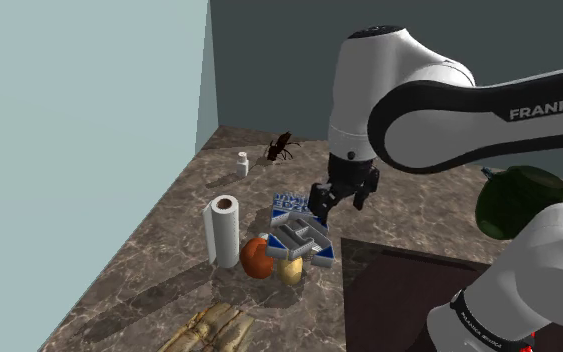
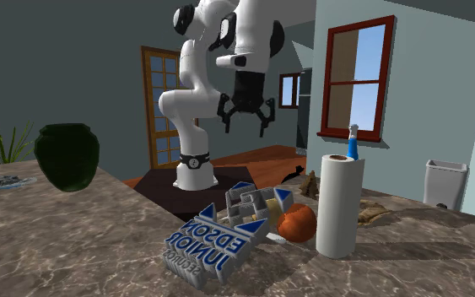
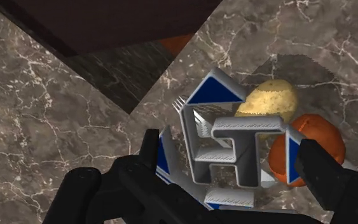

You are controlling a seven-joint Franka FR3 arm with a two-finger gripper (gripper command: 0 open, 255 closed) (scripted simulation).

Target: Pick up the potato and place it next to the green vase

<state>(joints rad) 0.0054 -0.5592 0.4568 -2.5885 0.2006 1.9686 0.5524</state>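
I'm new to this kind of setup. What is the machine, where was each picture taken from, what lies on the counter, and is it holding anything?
It is one white robot arm with a black two-fingered end effector. One picture looks down from beside its stand. Another faces it across the counter. The third comes from a camera on the hand itself, looking along the fingers.

On the brown veined counter lie a potato, an orange round thing, a grey and blue box-like pack and a paper towel roll. A dark green vase stands apart from them.

The end effector hangs open above the pack and holds nothing.
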